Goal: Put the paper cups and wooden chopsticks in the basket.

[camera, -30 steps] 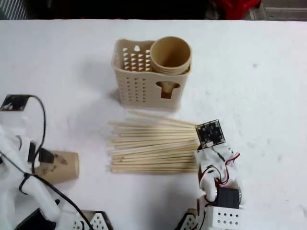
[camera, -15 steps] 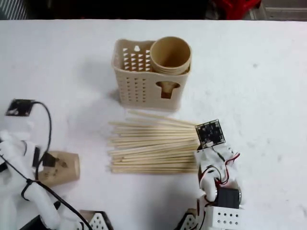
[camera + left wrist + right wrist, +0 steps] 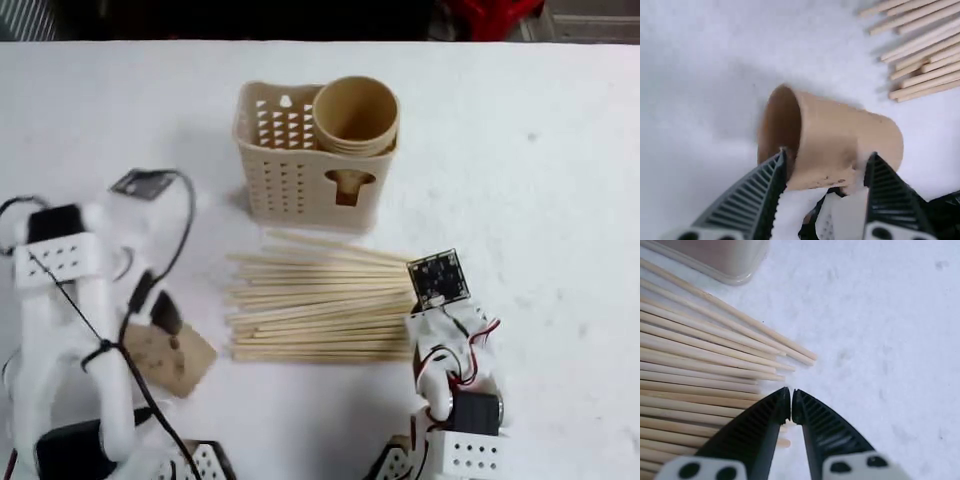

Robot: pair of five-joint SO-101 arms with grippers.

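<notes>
Overhead view of a white table (image 3: 560, 200) with two white robot arms at its near edge. Toward the far middle stands a cream perforated plastic basket (image 3: 290, 185), upright, with a stack of tan paper cups (image 3: 355, 110) nested mouth-up in its right-hand part. In front of the basket, apart from it, a loose pile of pale wooden chopsticks (image 3: 320, 305) lies flat on the table, the sticks running mostly side to side. To the left of the pile, near its left ends but not touching them, a single brown paper cup (image 3: 172, 358) lies tilted on its side beneath the left arm. From the left wrist camera, the left gripper (image 3: 827, 152) straddles this cup: its two toothed black fingers (image 3: 765, 195) stand wide apart, one at the open rim and the other toward the closed base, with no clear grip on it, and the dark inside of the cup shows. It is not clear whether the cup rests on the table or is raised off it. The right arm sits at the right end of the chopstick pile. From its wrist camera, the right gripper (image 3: 791, 400) has its jaws closed together with nothing between them, the tips just above the table at the sticks' right ends, and a corner of the basket shows beyond.
</notes>
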